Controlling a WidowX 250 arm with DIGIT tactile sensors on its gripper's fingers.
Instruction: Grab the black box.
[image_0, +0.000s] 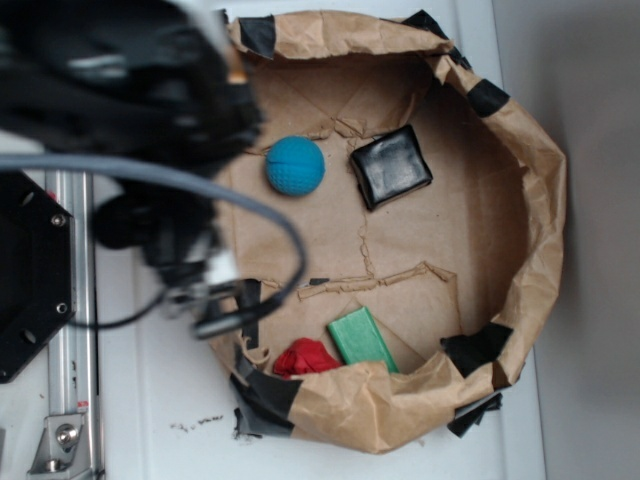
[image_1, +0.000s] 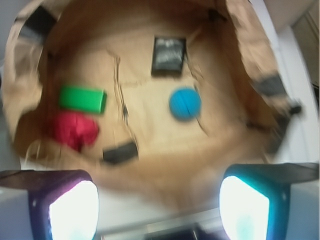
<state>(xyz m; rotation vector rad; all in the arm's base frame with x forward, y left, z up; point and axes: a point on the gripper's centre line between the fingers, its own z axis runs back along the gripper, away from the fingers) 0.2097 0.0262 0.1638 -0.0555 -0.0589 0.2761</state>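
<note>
The black box (image_0: 391, 166) is glossy and squarish and lies on the brown paper at the upper middle of the paper basin, right of a blue ball (image_0: 295, 165). In the wrist view the box (image_1: 169, 55) sits far ahead, above and left of the ball (image_1: 185, 103). My gripper (image_1: 159, 205) is open and empty, its two pads (image_1: 75, 212) wide apart over the basin's near rim, well short of the box. In the exterior view the arm (image_0: 190, 240) hangs over the basin's left edge; its jaws are hard to make out there.
A green block (image_0: 362, 338) and a crumpled red thing (image_0: 306, 357) lie at the basin's lower part. The crumpled paper wall (image_0: 540, 200) with black tape patches (image_0: 478, 347) rings everything. A metal rail (image_0: 70, 330) runs along the left.
</note>
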